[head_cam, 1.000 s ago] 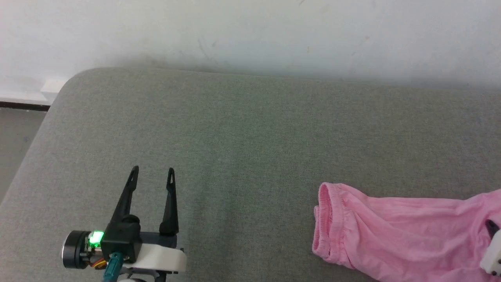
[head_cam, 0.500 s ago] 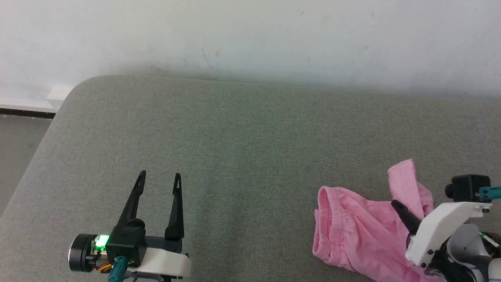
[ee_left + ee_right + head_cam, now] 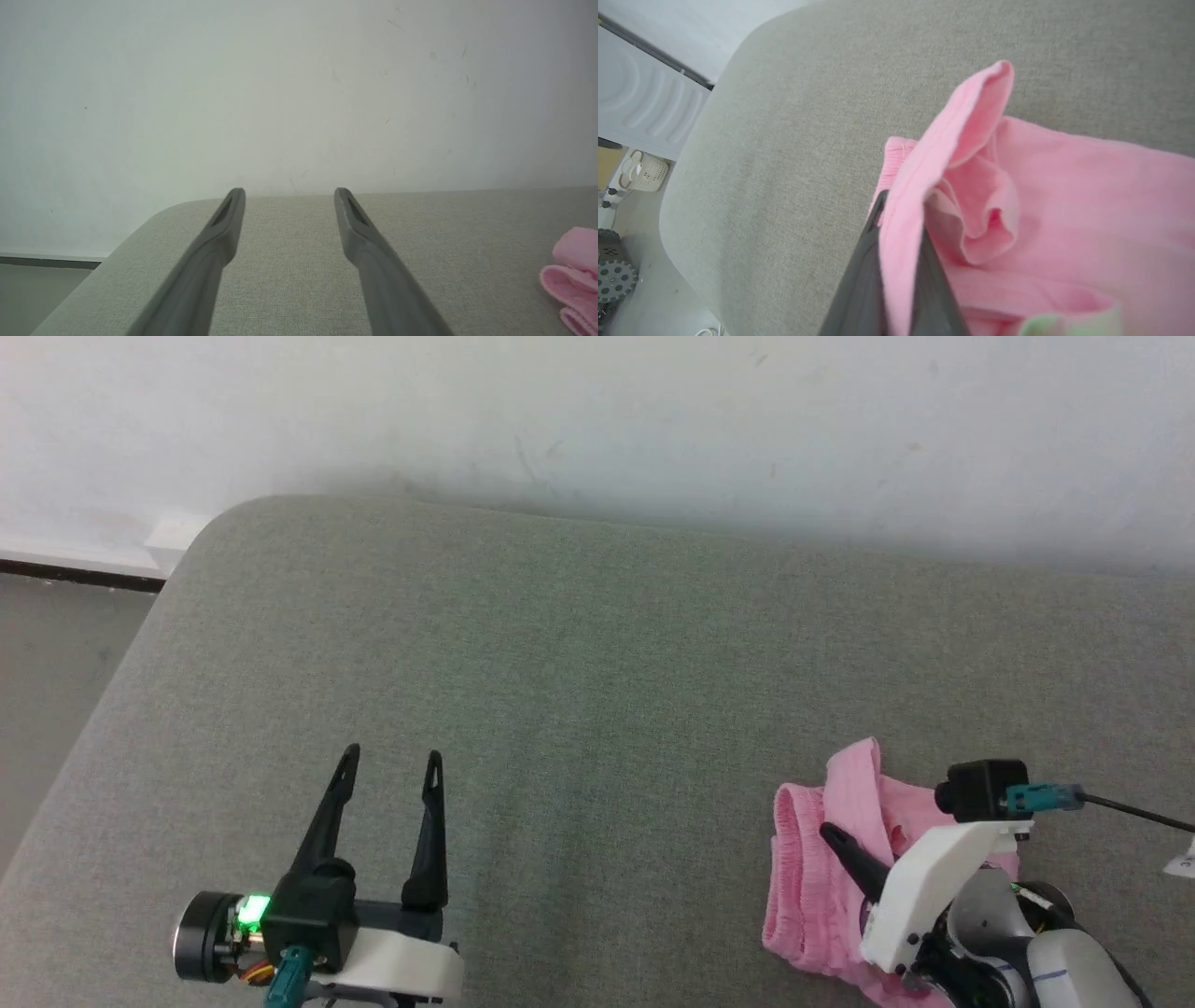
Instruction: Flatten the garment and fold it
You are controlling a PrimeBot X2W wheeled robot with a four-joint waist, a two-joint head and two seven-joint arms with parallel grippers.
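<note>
- On the grey table (image 3: pixel 597 644), towards its right front, the pink shorts (image 3: pixel 812 887) are being folded over, right end towards the left.
- The right claw (image 3: pixel 834 838) pinches a raised fold; the thin fabric could slip free, or a pull could drag the shorts into creases.
- The left claw (image 3: pixel 392 756) hovers open and empty, well apart.

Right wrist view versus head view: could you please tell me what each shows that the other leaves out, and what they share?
The right wrist view adds the pinch up close: a fold of the pink shorts clamped between the fingers of the right gripper, plus a white basket and a toothed wheel on the floor. The head view adds the left gripper, open above the grey padded surface. Both share the shorts, the right gripper and that surface.
</note>
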